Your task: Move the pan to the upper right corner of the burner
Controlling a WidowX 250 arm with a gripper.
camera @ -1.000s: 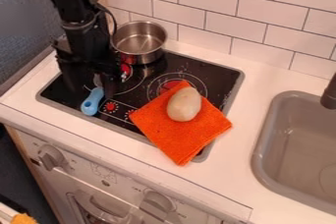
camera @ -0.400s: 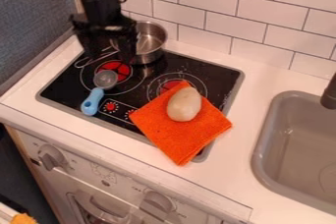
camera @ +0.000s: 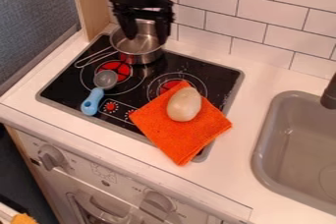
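We seem at the grasping step: with jaws wide over the pan, we next need a firm rim grip.

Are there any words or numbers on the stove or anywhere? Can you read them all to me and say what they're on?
I can't read any words or numbers here.
Oven's front panel: small marks near the right knob, too small to read.
Black cooktop: tiny white marks around the red dots, too small to read.
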